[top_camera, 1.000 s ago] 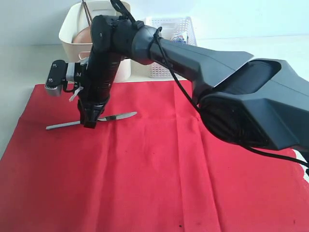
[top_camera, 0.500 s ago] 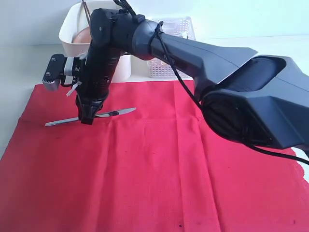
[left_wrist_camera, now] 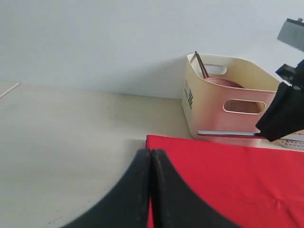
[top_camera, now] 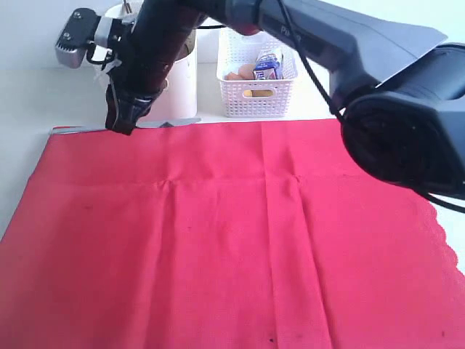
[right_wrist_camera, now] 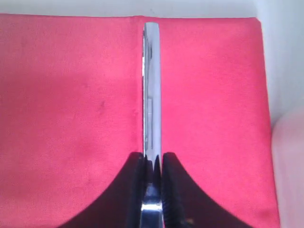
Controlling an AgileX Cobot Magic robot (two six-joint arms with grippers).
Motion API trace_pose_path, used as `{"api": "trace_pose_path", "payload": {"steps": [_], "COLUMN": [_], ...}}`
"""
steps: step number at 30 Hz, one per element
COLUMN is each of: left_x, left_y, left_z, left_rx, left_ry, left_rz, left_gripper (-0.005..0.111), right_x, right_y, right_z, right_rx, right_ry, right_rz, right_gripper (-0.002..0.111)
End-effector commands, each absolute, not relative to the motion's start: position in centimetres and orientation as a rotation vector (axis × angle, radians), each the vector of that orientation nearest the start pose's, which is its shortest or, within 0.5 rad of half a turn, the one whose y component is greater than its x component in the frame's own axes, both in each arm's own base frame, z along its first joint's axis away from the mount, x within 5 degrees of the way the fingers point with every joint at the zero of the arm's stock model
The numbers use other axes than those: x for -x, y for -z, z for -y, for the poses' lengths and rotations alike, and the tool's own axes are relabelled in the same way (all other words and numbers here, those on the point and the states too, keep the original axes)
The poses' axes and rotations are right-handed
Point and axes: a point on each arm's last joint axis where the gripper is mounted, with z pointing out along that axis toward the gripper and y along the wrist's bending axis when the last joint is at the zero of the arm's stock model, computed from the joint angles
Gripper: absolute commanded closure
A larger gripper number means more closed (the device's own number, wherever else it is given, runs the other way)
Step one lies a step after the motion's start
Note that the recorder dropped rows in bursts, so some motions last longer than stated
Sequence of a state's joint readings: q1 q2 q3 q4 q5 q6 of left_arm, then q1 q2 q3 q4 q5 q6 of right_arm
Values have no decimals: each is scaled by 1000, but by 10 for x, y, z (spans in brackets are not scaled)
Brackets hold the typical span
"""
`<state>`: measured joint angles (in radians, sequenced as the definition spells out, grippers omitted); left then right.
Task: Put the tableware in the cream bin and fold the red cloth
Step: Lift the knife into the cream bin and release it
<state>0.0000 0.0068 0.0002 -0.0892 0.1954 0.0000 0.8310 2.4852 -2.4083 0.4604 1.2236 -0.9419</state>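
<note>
Pale counter point(top_camera: 22, 102) against a white wall, red cloth point(top_camera: 218, 233) was spread flat. The right fingers point(right_wrist_camera: 129, 190) were clamped on the silver table knife point(right_wrist_camera: 152, 85) near mid-length, held level just in front of the cream bin point(left_wrist_camera: 223, 118), not in yet. Thin, stiff, slick steel, light: probably pivots unless pinched near balance. The left fingers point(left_wrist_camera: 128, 199) were together, empty.

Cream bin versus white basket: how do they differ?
The cream bin has smooth walls with an oval handle cutout; the white basket is lattice. The bin stands taller than the basket. The bin holds a brown plate and chopsticks; the basket a carton. Both sit just past the red cloth.
</note>
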Motion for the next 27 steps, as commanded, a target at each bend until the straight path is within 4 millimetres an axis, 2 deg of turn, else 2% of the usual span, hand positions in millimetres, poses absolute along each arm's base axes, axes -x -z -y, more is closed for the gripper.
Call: {"api": "trace_pose_path", "payload": {"steps": [1,7,11,17,21,24,27], "left_x": [-56,-56,-56,-56,-56,-56,-56], "left_y": [-195,-195,-195,-195,-195,-195,-195], "left_z": [2,2,2,2,2,2,2], "left_rx": [67,67,67,67,67,67,67], "left_ry": [87,87,87,87,87,87,87], "left_rz": [-1679,-1679,-1679,-1679,-1679,-1679,-1679], "left_gripper": [104,104,104,104,104,104,104], "right_x": [-342,-366,-384,-411,-435,-434,-430], "right_y": [-232,-246,-256,-273,-270,-265,-276], "right_z": [-403,-392,-389,-391,-385,-382,-379], "right_rx": [1936,1738,1517,1140,863,907,929], "right_ry": [-661,-724,-763,-693,-664,-688,-705], "right_rz": [-1796,-1785,-1777,-1716,-1700,-1749,-1753], "right_gripper": [108,108,108,108,108,108,108]}}
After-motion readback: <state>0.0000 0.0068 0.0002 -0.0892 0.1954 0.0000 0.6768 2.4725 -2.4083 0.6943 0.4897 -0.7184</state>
